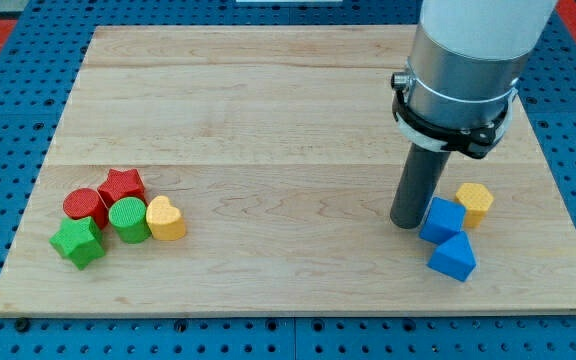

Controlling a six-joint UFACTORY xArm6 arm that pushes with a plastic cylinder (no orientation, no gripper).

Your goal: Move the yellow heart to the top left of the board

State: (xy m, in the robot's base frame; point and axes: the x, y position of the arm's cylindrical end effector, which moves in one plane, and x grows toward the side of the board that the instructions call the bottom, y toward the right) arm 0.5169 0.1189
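Observation:
The yellow heart (166, 218) lies at the board's lower left, touching a green cylinder (128, 220). Beside them sit a red star (121, 186), a red cylinder (85, 206) and a green star (77, 241), all in one tight cluster. My tip (408, 224) rests on the board at the lower right, far from the heart. It stands just left of a blue cube (442, 220), touching or nearly touching it.
A blue triangular block (453, 258) lies below the blue cube and a yellow hexagonal block (475, 203) to its upper right. The wooden board (268, 90) sits on a blue pegboard surface. The arm's grey body (463, 60) hangs over the board's upper right.

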